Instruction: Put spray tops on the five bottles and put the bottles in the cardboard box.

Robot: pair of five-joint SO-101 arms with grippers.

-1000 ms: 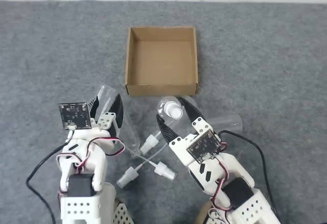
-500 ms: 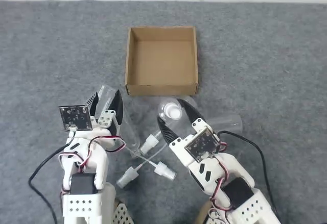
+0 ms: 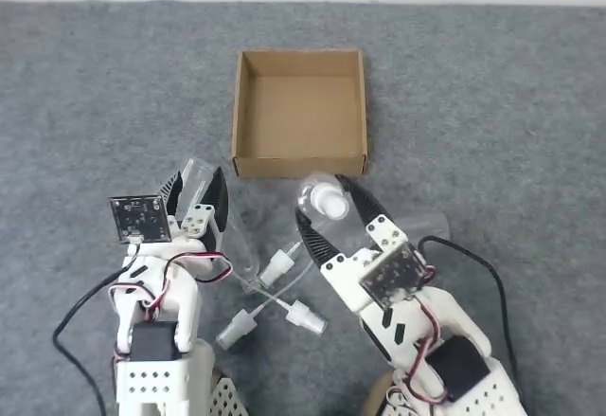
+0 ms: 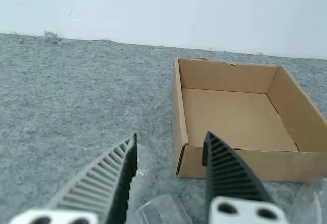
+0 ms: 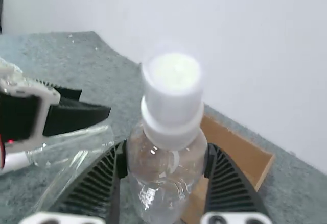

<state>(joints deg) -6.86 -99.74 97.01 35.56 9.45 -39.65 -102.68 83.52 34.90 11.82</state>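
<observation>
We see a bottle (image 5: pixel 164 175) with its spray top on, clamped between the jaws of the right end effector (image 3: pixel 322 202), just beside the near wall of the cardboard box (image 3: pixel 299 165). The left end effector (image 3: pixel 199 184) hangs partly open over a lying bottle (image 3: pixel 234 238). Three loose spray tops (image 3: pixel 277 266) rest on the grey surface (image 3: pixel 492 103) between the arms.

Surface materials: the cardboard box (image 3: pixel 299 166) is matt brown paperboard. The table cover (image 3: pixel 492 103) around the box is grey, rough, felt-like cloth. The bottle (image 5: pixel 166 175) beside the box is clear glossy plastic, and its spray top (image 5: pixel 172 94) is white, smooth, matt plastic. On the left gripper (image 4: pixel 171 136), the fingers (image 4: pixel 227 170) are black, ribbed, matt plastic. The arm shells (image 3: pixel 156 312) are smooth white plastic.
</observation>
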